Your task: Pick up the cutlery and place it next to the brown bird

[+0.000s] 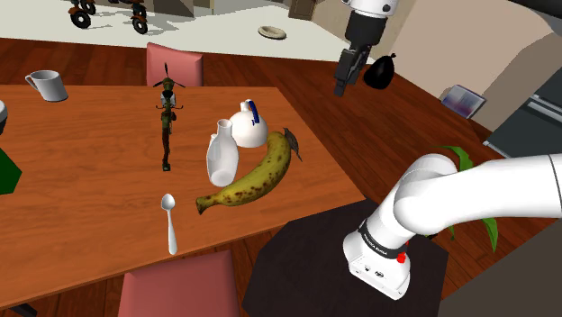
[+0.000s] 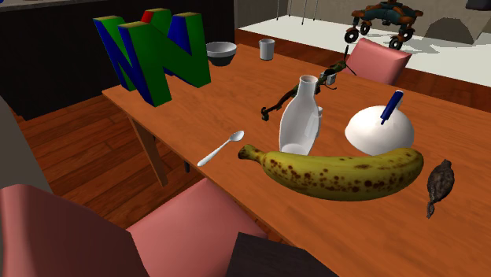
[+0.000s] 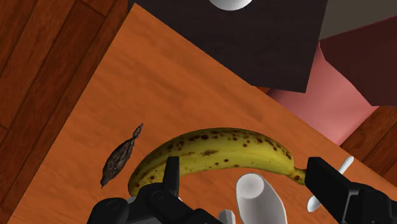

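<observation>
The claw [image 1: 341, 87] is seen hanging high over the wooden table [image 1: 90, 171] in the shoulder view. In the wrist view its two black fingers [image 3: 170, 178] are spread wide apart with nothing clamped between them, so it's open and empty. The spoon [image 1: 168, 221] is lying flat on the table close to the near edge in the shoulder view, handle aimed at that edge. It's just to that view's left of the spotty banana [image 1: 252, 176], beside the stem tip but not touching it as far as can be made out. In the wrist view a bit of the spoon [image 3: 345, 164] is partly hidden behind one finger. The brown bird [image 1: 294, 144] is found at the banana's other end, by the table edge on the shoulder view's right. The spoon and bird are well apart, with the whole banana between them. A white bottle [image 1: 222, 155] is stood upright just behind the banana, with a white dome with a blue handle [image 1: 247, 126] right beside it. Farther back, a thin dragonfly-like toy [image 1: 167, 117] and a white mug [image 1: 47, 86] are sitting on the table. A big blue, green and red block logo [image 2: 153, 55] and a bowl [image 2: 221, 53] are seen at the far end in the second exterior view. Pink chairs [image 1: 176, 65] are tucked in at the table.
</observation>
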`<state>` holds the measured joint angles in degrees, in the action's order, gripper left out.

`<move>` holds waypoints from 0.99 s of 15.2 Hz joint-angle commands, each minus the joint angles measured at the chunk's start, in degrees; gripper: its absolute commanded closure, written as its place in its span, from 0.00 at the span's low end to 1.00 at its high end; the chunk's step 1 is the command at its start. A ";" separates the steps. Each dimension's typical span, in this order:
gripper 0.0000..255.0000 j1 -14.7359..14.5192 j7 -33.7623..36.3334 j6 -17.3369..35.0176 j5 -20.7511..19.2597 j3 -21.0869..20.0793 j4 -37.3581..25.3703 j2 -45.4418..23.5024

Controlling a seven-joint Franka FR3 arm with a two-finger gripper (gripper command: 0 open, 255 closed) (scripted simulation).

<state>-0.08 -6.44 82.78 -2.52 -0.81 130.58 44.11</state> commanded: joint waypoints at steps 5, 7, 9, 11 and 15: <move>0.00 -0.63 7.03 5.24 3.11 -4.86 5.35 0.80; 0.00 -1.00 10.51 8.04 4.67 -7.40 7.54 0.57; 0.00 -1.36 13.99 10.96 6.18 -10.02 9.38 -0.11; 0.00 -1.70 17.48 14.00 7.60 -12.71 10.88 -1.25; 0.00 -2.13 24.53 20.40 9.95 -18.26 12.75 -4.95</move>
<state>-2.13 15.96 101.43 6.79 -17.43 143.27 40.57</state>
